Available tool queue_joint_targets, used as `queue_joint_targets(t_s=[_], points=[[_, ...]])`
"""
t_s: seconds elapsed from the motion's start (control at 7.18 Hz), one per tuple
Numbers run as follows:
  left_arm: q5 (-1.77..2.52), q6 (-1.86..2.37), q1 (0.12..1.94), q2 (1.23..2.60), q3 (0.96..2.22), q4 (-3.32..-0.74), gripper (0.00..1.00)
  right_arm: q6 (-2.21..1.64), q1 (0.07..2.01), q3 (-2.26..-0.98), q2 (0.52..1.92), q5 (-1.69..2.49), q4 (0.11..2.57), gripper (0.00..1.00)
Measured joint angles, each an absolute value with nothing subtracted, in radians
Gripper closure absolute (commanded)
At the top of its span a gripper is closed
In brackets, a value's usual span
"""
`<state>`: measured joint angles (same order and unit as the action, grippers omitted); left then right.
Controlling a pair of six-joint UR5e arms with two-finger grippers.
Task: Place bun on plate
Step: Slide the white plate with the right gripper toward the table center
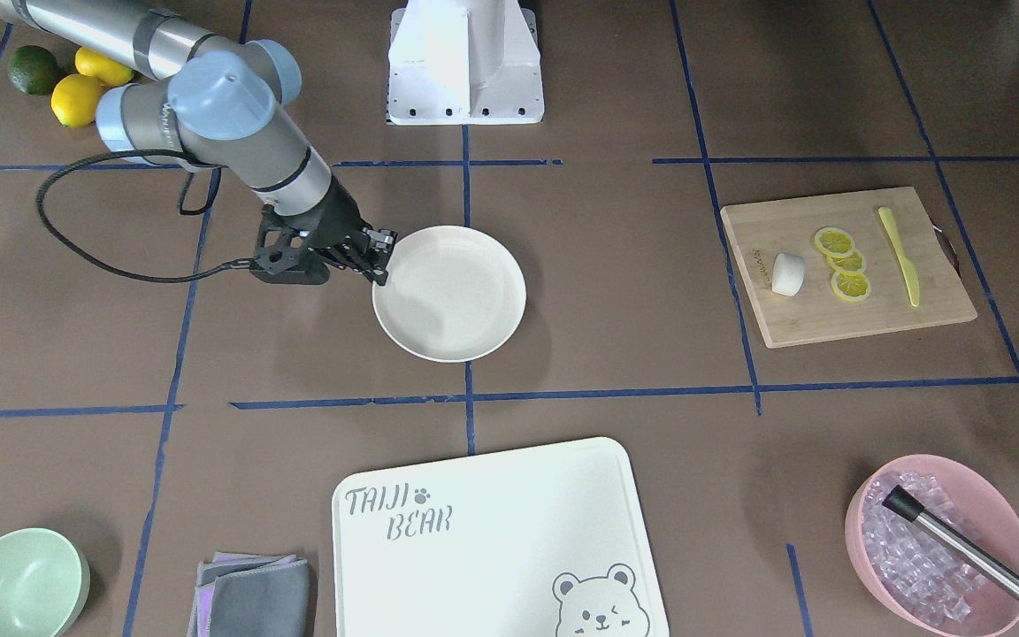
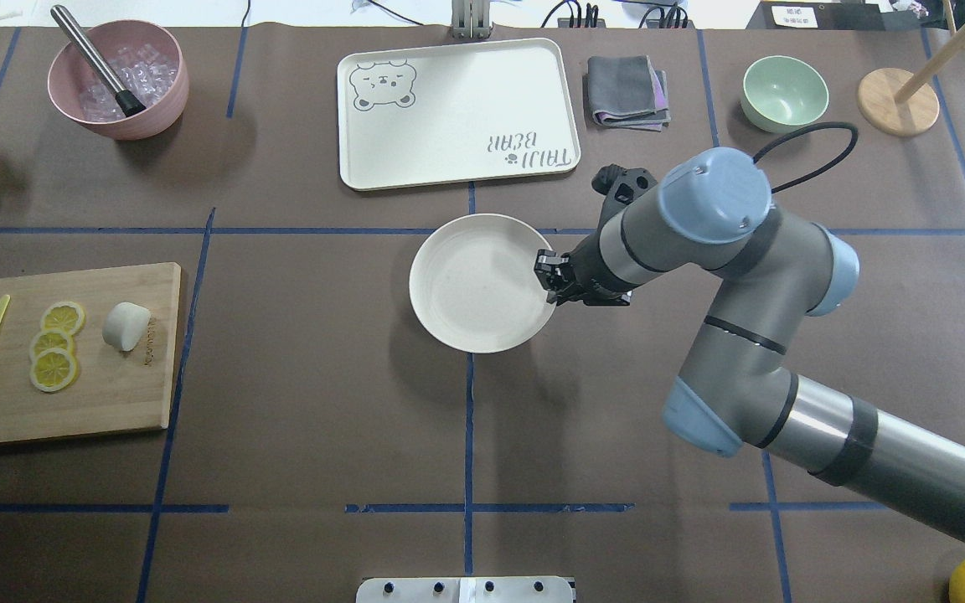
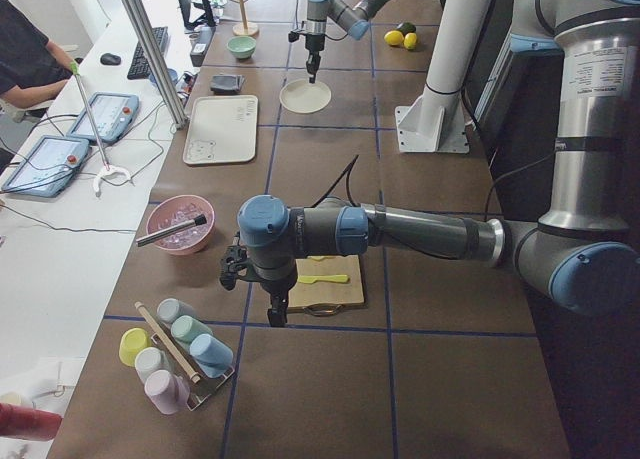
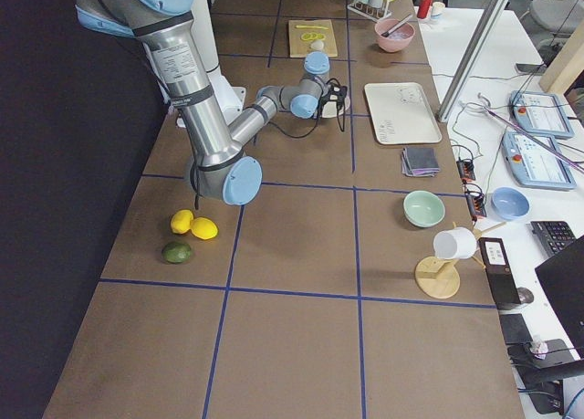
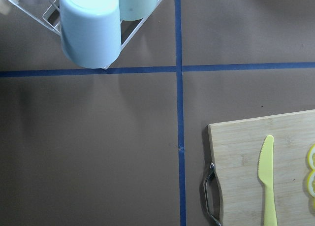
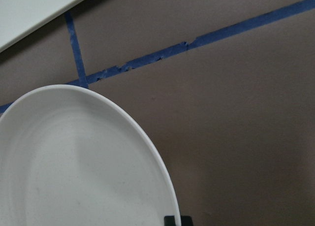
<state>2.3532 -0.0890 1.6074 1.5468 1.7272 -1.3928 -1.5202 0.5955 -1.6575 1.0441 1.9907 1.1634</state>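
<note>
The bun [image 2: 126, 326] is lying on the wooden board [image 2: 114, 394] at the plate's [image 2: 466, 285] nine o'clock, well apart and awaiting a grasp, while the right gripper [image 2: 551, 279] is holding the three o'clock rim, and the fingers' spread on the left gripper [image 3: 275, 317] is not showing.

My table [image 2: 281, 419], brown and gridded with blue tape [image 2: 467, 435]; beside it, a white desk [image 3: 50, 279] bearing tablets [image 3: 108, 116].
</note>
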Motion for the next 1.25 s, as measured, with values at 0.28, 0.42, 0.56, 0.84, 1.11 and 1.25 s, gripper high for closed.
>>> queue_joint_targets(t_s=[0.28, 0.42, 0.56, 0.84, 1.11, 1.25], points=[[2.353, -0.089, 1.607, 1.546, 1.727, -1.393, 0.00, -1.536, 0.553, -1.607, 1.005, 1.946, 1.174, 0.95], [2.353, -0.089, 1.607, 1.546, 1.728, -1.393, 0.00, -1.538, 0.545, -1.598, 1.003, 1.940, 1.176, 0.92], [2.353, -0.089, 1.607, 1.547, 1.728, -1.393, 0.00, -1.538, 0.539, -1.595, 1.005, 1.937, 1.177, 0.89], [2.353, -0.089, 1.607, 1.550, 1.728, -1.393, 0.00, -1.537, 0.538, -1.594, 1.010, 1.937, 1.177, 0.01], [2.353, -0.089, 1.607, 1.551, 1.730, -1.393, 0.00, -1.537, 0.542, -1.596, 1.011, 1.937, 1.177, 0.00], [2.351, -0.090, 1.607, 1.549, 1.744, -1.393, 0.00, -1.537, 0.548, -1.600, 1.011, 1.938, 1.177, 0.00]])
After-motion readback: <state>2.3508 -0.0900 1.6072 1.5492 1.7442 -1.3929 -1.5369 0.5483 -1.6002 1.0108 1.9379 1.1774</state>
